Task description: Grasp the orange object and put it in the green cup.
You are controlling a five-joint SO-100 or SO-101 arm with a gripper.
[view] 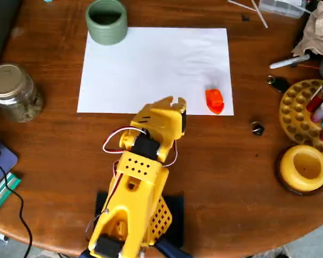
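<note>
One thing to grab here: the orange object point(215, 101), sitting near the right-hand bottom corner of the white paper point(151, 64) in the overhead view, nothing touching it. The green cup point(106, 20) is way off at the top left corner of the sheet, well apart from it, upright with its dark mouth facing up

The yellow arm point(137, 183) is angled toward the orange piece, and the fingers point(175, 102) poke out just over the bottom edge of the paper, near the piece but not touching. Honestly can't tell from above whether they're open or closed, the arm's own body hides most of them

My take on doing this step well: swing a bit more to the right so the lump ends up centred between the fingers, get them spread wide before dropping, and come down low enough to catch its middle. It's small and lumpy, so a grip on the edge could squirt it out sideways, and it's close to the paper's edge so a nudge could push it onto the bare worktop point(220, 161). Squeeze gently, lift straight up, then carry it over to the cup
</note>
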